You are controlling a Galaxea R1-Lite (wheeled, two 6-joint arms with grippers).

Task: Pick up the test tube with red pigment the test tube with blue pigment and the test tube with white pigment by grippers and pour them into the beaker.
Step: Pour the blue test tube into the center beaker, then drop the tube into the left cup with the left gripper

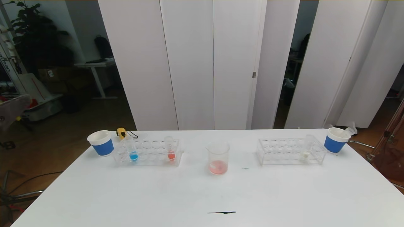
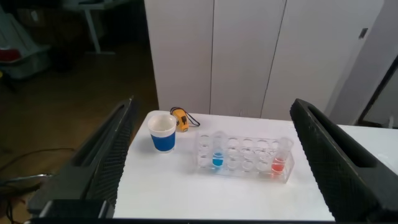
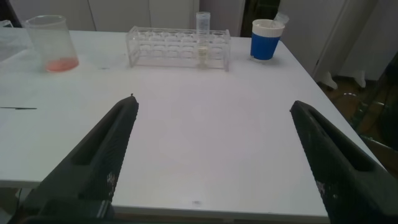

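Fingers point(image 2: 124, 143) left, fingers point(image 3: 118, 143) right: spread wide, empty | beaker point(image 1: 218, 157) well ahead

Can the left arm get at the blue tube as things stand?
Probably yes. The left gripper has its jaws wide open, facing the rack. The test tube with blue pigment stands upright, with empty slots beside it and nothing in front.

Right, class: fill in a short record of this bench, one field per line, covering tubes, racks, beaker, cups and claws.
Blue tube: upright in left rack
Red tube: upright, same rack
White tube: upright in right rack
Beaker: between the racks, reddish liquid inside
Cups: left cup and right cup, outside each rack
Left claw: open, empty
Right claw: open, empty
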